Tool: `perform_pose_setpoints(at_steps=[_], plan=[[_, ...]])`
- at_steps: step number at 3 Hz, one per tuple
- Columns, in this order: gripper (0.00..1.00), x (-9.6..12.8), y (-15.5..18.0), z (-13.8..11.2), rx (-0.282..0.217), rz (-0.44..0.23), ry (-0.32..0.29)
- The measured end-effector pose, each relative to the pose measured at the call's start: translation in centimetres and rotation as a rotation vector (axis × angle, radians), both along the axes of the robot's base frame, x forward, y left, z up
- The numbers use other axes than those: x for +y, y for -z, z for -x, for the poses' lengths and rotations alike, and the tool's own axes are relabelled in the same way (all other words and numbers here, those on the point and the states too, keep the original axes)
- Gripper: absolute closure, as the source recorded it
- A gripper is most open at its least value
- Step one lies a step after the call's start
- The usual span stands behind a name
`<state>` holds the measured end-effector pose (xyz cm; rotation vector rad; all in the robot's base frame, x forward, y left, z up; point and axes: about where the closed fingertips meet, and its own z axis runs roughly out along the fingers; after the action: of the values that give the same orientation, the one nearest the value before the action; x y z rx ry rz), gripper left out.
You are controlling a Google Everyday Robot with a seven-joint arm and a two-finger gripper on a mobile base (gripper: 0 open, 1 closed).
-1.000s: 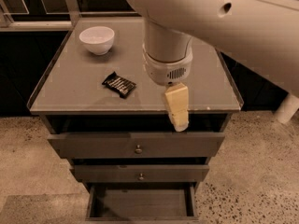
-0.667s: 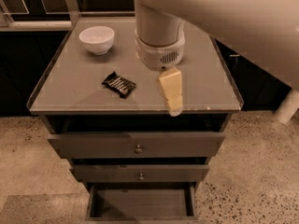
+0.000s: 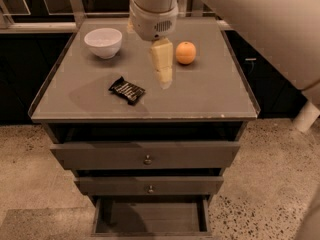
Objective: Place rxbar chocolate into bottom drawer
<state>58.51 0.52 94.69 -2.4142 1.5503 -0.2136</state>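
Two steps remain, grasp and drop: the rxbar chocolate (image 3: pixel 127 90) lies untouched on the tabletop (image 3: pixel 210 96), claw (image 3: pixel 164 80) hovering near it, fully open; the bottom drawer (image 3: pixel 150 218) stands open.

The gripper (image 3: pixel 163 73), pale and matt like moulded plastic, hangs above the middle of the cabinet top (image 3: pixel 215 96); that top is smooth with a dull sheen; on it the rxbar chocolate (image 3: pixel 127 90) wears a black crinkled film wrapper; the white bowl (image 3: pixel 103 42) looks glazed; the drawer knobs (image 3: pixel 147 159) below are metal; the bottom drawer (image 3: pixel 150 217) looks like matt painted wood; the floor (image 3: pixel 265 184) beneath is speckled and rough.
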Motion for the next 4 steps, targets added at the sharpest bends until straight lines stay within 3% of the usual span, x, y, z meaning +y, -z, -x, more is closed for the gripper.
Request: perform_pose_setpoints(at_steps=[1,2,4], plan=[[0.0,2.3,2.6,-3.1,0.065,-0.09,-0.014],[0.0,4.8,5.8,-4.8,0.135,-0.093,-0.057],[0.0,5.2,6.4,-5.3,0.131,-0.134,-0.044]])
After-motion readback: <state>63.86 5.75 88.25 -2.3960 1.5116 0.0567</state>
